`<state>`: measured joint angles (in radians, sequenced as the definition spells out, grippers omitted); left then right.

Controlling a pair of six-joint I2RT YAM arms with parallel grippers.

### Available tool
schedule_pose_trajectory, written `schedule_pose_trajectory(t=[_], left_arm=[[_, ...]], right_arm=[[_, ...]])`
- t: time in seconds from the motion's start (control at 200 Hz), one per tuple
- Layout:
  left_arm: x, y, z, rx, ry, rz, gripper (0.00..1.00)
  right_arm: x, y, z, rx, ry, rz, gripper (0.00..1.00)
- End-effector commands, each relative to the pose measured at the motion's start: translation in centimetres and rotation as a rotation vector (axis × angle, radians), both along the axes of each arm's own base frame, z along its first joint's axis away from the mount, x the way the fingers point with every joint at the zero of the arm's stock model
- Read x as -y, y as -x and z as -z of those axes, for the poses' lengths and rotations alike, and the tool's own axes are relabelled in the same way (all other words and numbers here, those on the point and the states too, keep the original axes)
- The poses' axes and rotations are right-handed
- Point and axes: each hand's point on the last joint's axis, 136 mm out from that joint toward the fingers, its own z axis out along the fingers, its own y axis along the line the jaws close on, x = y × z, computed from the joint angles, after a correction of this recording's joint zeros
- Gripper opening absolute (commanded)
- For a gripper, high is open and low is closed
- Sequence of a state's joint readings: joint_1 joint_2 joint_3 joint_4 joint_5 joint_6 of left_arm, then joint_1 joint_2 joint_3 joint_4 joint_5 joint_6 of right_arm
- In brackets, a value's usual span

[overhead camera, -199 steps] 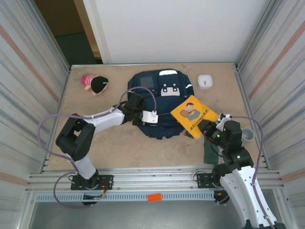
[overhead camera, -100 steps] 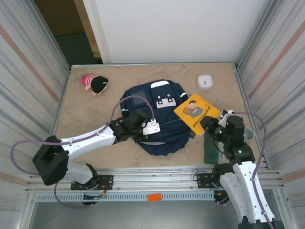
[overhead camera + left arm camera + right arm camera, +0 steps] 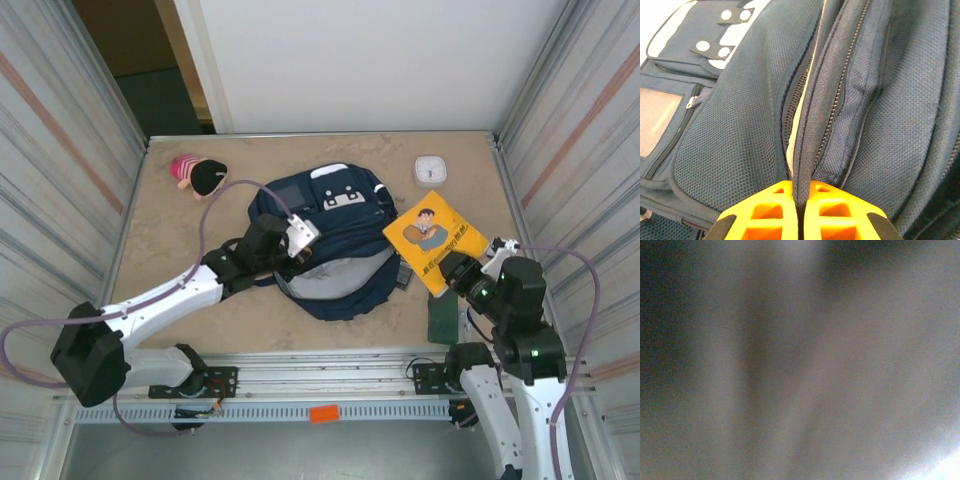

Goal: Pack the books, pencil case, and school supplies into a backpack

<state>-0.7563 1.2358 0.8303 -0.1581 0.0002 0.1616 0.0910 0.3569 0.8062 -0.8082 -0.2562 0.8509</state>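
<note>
Backpack (image 3: 330, 215): lying mid-counter (image 3: 165, 215). Over the last second it has been dragged and turned a little. It was lying flat with no gap showing; now its near side is gaping, with pale lining (image 3: 338, 276) showing in the mouth. Nothing is visible inside it yet.

Left fingers (image 3: 770, 202): pressed together on the fabric edge beside the zip, holding the upper lip of the opening up and back. Judgement: this arm is acting as the holder, so the bag is ready for loading.

Yellow book (image 3: 436, 240): riding tilted just right of the backpack, clear of the mouth. It has drifted rightward, away from the bag, while the mouth was being opened. Right fingers (image 3: 457, 270): apparently pinching its near corner; the wrist view is too blurred to confirm.

Green book (image 3: 442, 320): lying flat on the counter under the right arm, still waiting.

Pink and black pouch (image 3: 198, 175): sitting far left, well apart from the bag; possibly the pencil case.

White square device (image 3: 431, 168): sitting far right, untouched
</note>
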Motion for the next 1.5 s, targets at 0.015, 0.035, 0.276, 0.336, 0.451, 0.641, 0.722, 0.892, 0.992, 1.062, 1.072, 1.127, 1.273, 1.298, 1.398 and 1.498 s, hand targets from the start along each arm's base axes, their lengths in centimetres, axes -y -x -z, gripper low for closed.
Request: schedule_pose_trajectory(t=[0.015,0.035,0.276,0.336,0.451,0.641,0.722,0.892,0.992,1.062,1.072,1.127,1.273,1.298,1.398,1.498], left_arm=[[-0.1,-2.4,-7.7,0.095,0.261,-0.105,0.0],[-0.2,-2.6,-7.9,0.096,0.27,-0.11,0.0],[0.1,-2.5,-10.2,0.105,0.361,-0.084,0.0],[0.2,-2.4,-10.5,0.104,0.379,-0.066,0.0],[0.4,-2.5,-10.8,0.086,0.431,-0.036,0.0],[-0.2,-2.8,-11.0,0.085,0.447,-0.041,0.0],[-0.4,-2.9,-11.2,0.086,0.464,-0.033,0.0],[-0.6,-3.2,-11.4,0.087,0.492,-0.01,0.0],[-0.5,-3.1,-11.9,0.088,0.513,0.022,0.0],[-0.5,-3.0,-12.3,0.088,0.528,0.039,0.0],[-0.5,-3.0,-12.4,0.088,0.53,0.041,0.0],[-0.3,-2.8,-12.7,0.087,0.535,0.056,0.0],[-0.2,-2.6,-13.2,0.094,0.539,0.088,0.0],[-0.2,-2.5,-13.3,0.096,0.538,0.092,0.0],[-0.3,-2.5,-13.4,0.099,0.538,0.102,0.0],[-0.5,-2.6,-13.3,0.101,0.534,0.1,0.0]], right_arm=[[0.7,1.4,0.0,0.017,0.022,0.027,0.0],[0.4,1.4,0.3,0.006,0.01,0.013,0.0],[-3.2,-0.5,2.5,-0.055,-0.172,-0.129,0.0],[-4.0,-1.0,2.9,-0.052,-0.224,-0.155,0.0],[-5.5,-2.5,3.2,-0.017,-0.306,-0.184,0.0],[-9.8,-5.2,3.9,0.048,-0.304,-0.244,0.0],[-11.8,-6.4,3.9,0.072,-0.343,-0.242,0.0],[-15.7,-9.5,4.1,0.106,-0.364,-0.254,0.0],[-17.9,-11.4,4.7,0.124,-0.386,-0.235,0.0],[-19.5,-12.3,5.2,0.113,-0.363,-0.229,0.0],[-19.6,-12.5,5.3,0.11,-0.356,-0.225,0.0],[-20.5,-13.3,6.2,0.088,-0.331,-0.202,0.0],[-22.6,-15.3,6.4,0.125,-0.374,-0.177,0.0],[-22.9,-15.5,6.4,0.13,-0.377,-0.177,0.0],[-23.7,-16.6,7.2,0.12,-0.379,-0.142,0.0],[-24.2,-17.4,8.1,0.114,-0.407,-0.114,0.0]])
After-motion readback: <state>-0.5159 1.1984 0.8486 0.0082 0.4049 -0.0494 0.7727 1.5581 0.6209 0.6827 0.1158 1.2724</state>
